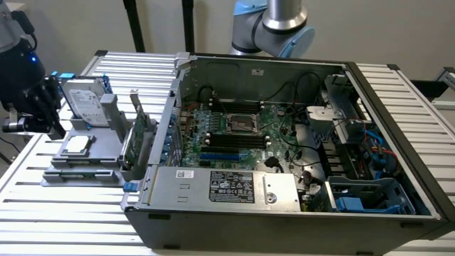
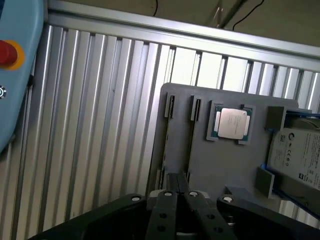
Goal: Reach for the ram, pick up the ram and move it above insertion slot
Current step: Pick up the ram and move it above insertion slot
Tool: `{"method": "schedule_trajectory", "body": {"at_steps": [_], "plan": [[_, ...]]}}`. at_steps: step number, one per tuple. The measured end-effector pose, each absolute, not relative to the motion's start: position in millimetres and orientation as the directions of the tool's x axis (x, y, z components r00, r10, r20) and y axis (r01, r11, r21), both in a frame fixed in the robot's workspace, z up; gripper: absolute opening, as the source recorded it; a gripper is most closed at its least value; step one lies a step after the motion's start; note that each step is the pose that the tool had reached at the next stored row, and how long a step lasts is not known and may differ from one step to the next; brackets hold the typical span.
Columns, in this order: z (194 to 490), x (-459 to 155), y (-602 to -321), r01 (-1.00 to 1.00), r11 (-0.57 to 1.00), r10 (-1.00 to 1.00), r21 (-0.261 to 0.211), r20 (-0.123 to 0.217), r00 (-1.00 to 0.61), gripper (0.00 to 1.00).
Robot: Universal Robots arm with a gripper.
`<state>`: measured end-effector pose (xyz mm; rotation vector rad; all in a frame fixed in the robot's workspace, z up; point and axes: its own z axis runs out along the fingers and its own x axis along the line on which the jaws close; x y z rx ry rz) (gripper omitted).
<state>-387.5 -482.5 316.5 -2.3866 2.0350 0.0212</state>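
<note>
1. Gripper [image 1: 51,125] hangs at the exterior view's left, over the near end of a grey holder [image 1: 85,160] on the ribbed table [image 1: 71,224]. It is well apart from the open computer case [image 1: 284,213].
2. From the wrist, the fingers [image 2: 162,215] meet at their tips [image 2: 178,182], brought together with nothing visibly between them.
3. The wrist view shows two narrow grooves [image 2: 170,106] in the holder [image 2: 225,165], running toward the fingertips. Whether the ram stands on edge in either groove, I cannot tell.
4. That view also takes in one red button [image 2: 7,52] on a pale blue box [image 2: 17,100].
5. The exterior view alone gives the motherboard. The insertion slot [image 1: 231,140] lies among parallel black sockets below the processor socket, four as far as I can count, with one blue slot [image 1: 224,156] just beside them.
6. On the holder sit one processor chip [image 1: 76,145], one hard drive [image 1: 87,106] and one upright green card [image 1: 131,144].
</note>
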Motion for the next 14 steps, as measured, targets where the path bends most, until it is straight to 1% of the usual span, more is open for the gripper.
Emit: {"method": "schedule_trajectory", "body": {"at_steps": [3,5,6,14], "plan": [[316,-387,-482,-0.988,-0.157,-0.987,0.005,-0.014,0.157,0.30],[315,-387,-482,-0.988,-0.153,-0.988,0.005,-0.014,0.153,0.30],[313,-387,-482,-0.989,-0.148,-0.989,0.005,-0.014,0.148,0.36],[299,-387,-484,-0.994,-0.113,-0.993,0.005,-0.014,0.113,0.36]]}}
